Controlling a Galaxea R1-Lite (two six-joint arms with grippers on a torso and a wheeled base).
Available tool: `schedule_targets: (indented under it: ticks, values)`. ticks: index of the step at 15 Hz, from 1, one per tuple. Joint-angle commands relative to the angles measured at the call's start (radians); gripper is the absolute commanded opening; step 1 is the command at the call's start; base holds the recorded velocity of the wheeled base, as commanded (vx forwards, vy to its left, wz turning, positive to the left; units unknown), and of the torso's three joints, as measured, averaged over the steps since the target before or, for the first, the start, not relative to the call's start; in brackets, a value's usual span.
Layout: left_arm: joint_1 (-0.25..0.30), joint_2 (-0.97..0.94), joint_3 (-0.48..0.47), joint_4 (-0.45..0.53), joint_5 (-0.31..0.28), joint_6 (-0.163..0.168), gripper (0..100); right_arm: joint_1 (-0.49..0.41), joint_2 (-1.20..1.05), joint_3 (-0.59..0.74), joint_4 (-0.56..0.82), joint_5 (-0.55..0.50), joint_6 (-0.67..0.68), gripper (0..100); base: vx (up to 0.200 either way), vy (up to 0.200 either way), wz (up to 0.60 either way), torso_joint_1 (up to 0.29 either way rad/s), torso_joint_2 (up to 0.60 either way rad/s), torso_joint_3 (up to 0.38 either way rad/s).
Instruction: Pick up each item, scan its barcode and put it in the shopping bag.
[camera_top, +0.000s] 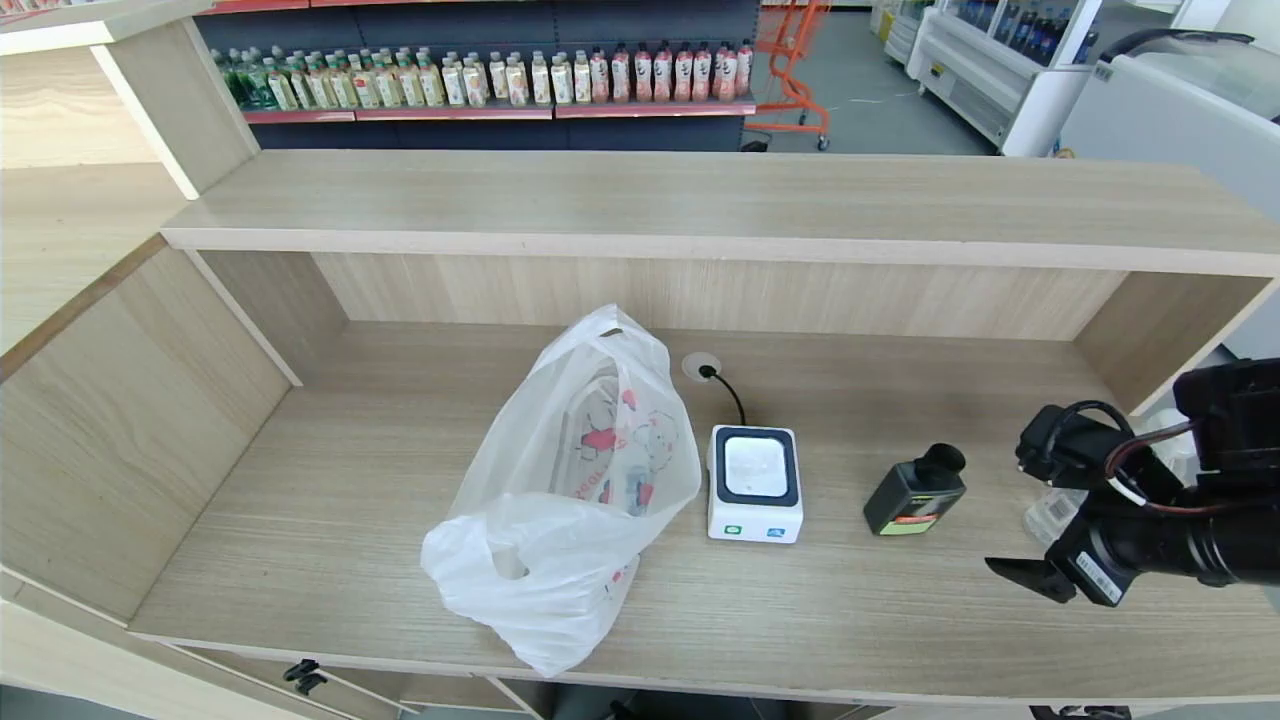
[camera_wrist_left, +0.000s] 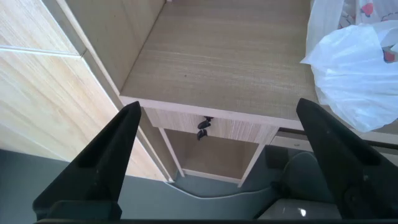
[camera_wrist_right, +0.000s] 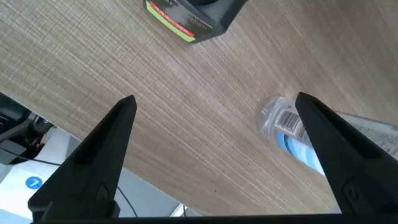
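the white shopping bag (camera_top: 570, 480) stands slumped near the middle of the wooden worktop (camera_top: 380, 470), mouth open toward 12 o'clock, and something with red and pink print shows through its thin plastic. just beside it at 3 o'clock sits the white barcode scanner (camera_top: 755, 482) with a dark-framed window facing up; its black cable (camera_top: 728, 392) runs toward 12 o'clock into a round hole in the worktop. farther out at 3 o'clock from the scanner, apart from it, is a dark bottle (camera_top: 915, 492) with a black cap and a red and green label. at 3 o'clock from that one a clear bottle (camera_wrist_right: 292, 134) with a barcode label is partly hidden behind the right arm; whether it stands or lies i cannot tell.

the right gripper (camera_wrist_right: 214, 168) hangs above the worktop at about 4 o'clock from the dark bottle, its jaws spread wide and holding nothing, the clear bottle close by one finger. the left gripper (camera_wrist_left: 214, 162) is off the worktop's near edge, at about 8 o'clock from the bag, jaws likewise wide and empty, above a drawer front with a key (camera_wrist_left: 203, 127) in it.
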Motion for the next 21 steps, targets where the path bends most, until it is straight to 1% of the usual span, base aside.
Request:
schedule_targets:
  ticks: [1, 2, 3, 5, 9, 12, 16, 18, 19, 21]
  values:
    - [0.0, 0.0, 0.0, 0.0, 0.001, 0.0, 100, 0.03, 0.074, -0.008, -0.041, 0.003, -0.001, 100, 0.0, 0.0, 0.0, 0.0, 0.0, 0.0]
    - [0.0, 0.0, 0.0, 0.0, 0.001, 0.0, 100, 0.038, 0.084, -0.01, -0.052, 0.003, -0.001, 100, 0.0, 0.0, 0.0, 0.0, 0.0, 0.0]
    - [0.0, 0.0, 0.0, 0.0, 0.001, 0.0, 100, 0.064, 0.113, -0.019, -0.062, 0.011, -0.001, 100, 0.0, 0.0, 0.0, 0.0, 0.0, 0.0]
    - [0.0, 0.0, 0.0, 0.0, 0.001, 0.0, 100, 0.075, 0.144, -0.039, -0.065, 0.037, -0.001, 100, 0.0, 0.0, 0.0, 0.0, 0.0, 0.0]
    - [0.0, 0.0, 0.0, 0.0, 0.001, 0.0, 100, 0.076, 0.205, -0.114, -0.073, 0.042, -0.001, 100, 0.0, 0.0, 0.0, 0.0, 0.0, 0.0]
    - [0.0, 0.0, 0.0, 0.0, 0.001, 0.0, 100, 0.096, 0.239, -0.137, -0.075, 0.043, 0.001, 100, 0.0, 0.0, 0.0, 0.0, 0.0, 0.0]
    - [0.0, 0.0, 0.0, 0.0, 0.001, 0.0, 100, 0.115, 0.3, -0.156, -0.153, 0.043, 0.004, 100, 0.0, 0.0, 0.0, 0.0, 0.0, 0.0]
    - [0.0, 0.0, 0.0, 0.0, 0.001, 0.0, 100, 0.124, 0.317, -0.156, -0.17, 0.056, 0.006, 100, 0.0, 0.0, 0.0, 0.0, 0.0, 0.0]
    - [0.0, 0.0, 0.0, 0.0, 0.001, 0.0, 100, 0.124, 0.32, -0.156, -0.168, 0.074, 0.006, 0, 0.0, 0.0, 0.0, 0.0, 0.0, 0.0]
    - [0.0, 0.0, 0.0, 0.0, 0.001, 0.0, 100, 0.133, 0.331, -0.156, -0.179, 0.079, 0.006, 0, 0.0, 0.0, 0.0, 0.0, 0.0, 0.0]
